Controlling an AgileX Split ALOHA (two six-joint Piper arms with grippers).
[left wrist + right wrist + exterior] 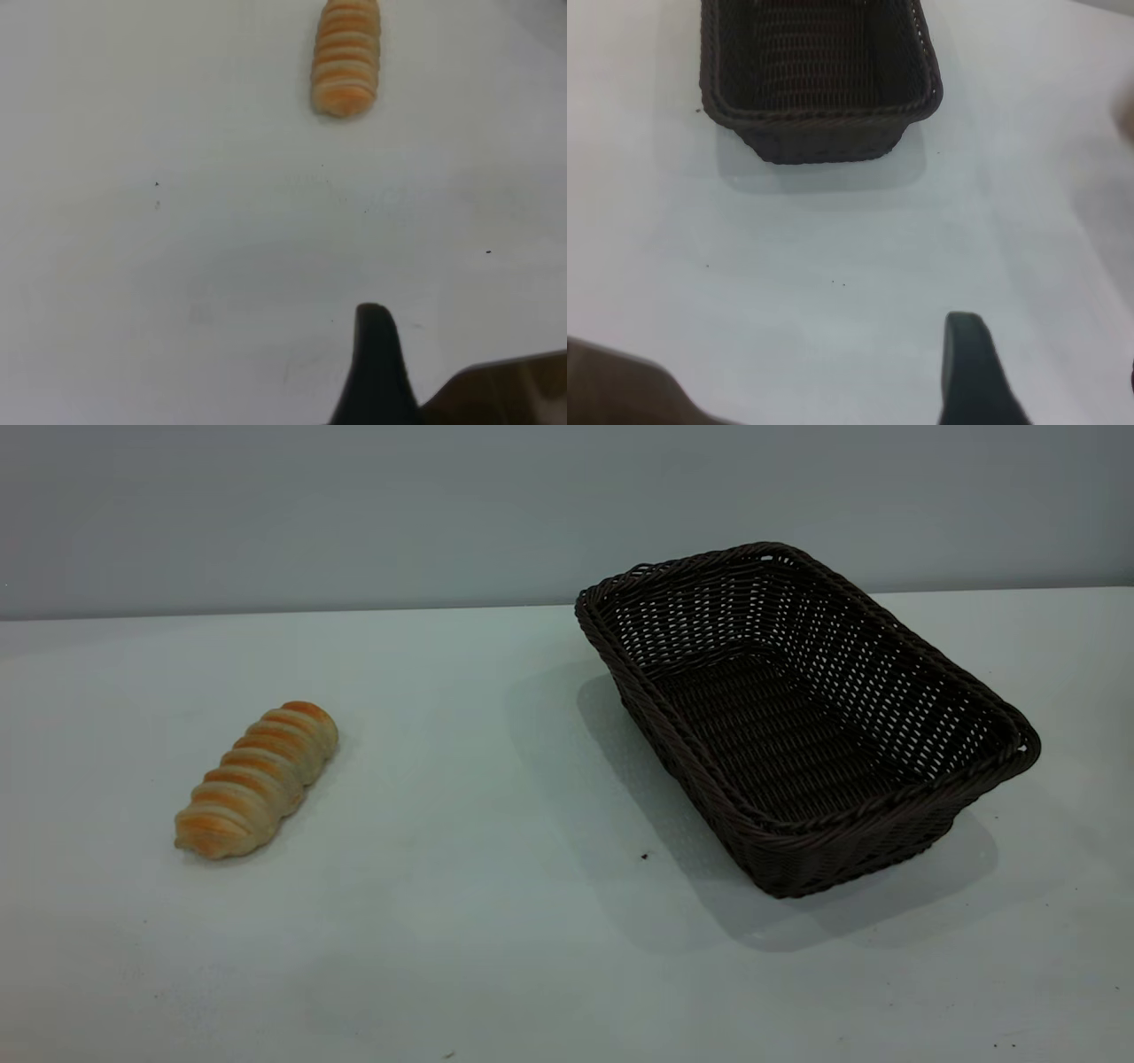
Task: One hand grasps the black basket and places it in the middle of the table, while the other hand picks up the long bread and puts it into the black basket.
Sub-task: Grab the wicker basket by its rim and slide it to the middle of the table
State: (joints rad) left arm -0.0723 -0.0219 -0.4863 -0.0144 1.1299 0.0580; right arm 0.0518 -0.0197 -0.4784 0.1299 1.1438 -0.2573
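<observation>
The long bread (pixel 257 779), golden-orange with spiral ridges, lies on the left of the table (pixel 487 921). The black basket (pixel 850 850), woven wicker and empty, stands on the right side, turned at an angle. Neither gripper shows in the exterior view. In the left wrist view a black part of my left gripper (pixel 376 354) shows low over bare table, well short of the bread (pixel 347 57). In the right wrist view a black part of my right gripper (pixel 970 372) is over bare table, well short of the basket (pixel 824 142).
A grey wall runs behind the table's far edge (pixel 354 611). A few tiny dark specks (pixel 644 856) lie on the table. A wide stretch of bare surface lies between the bread and the basket.
</observation>
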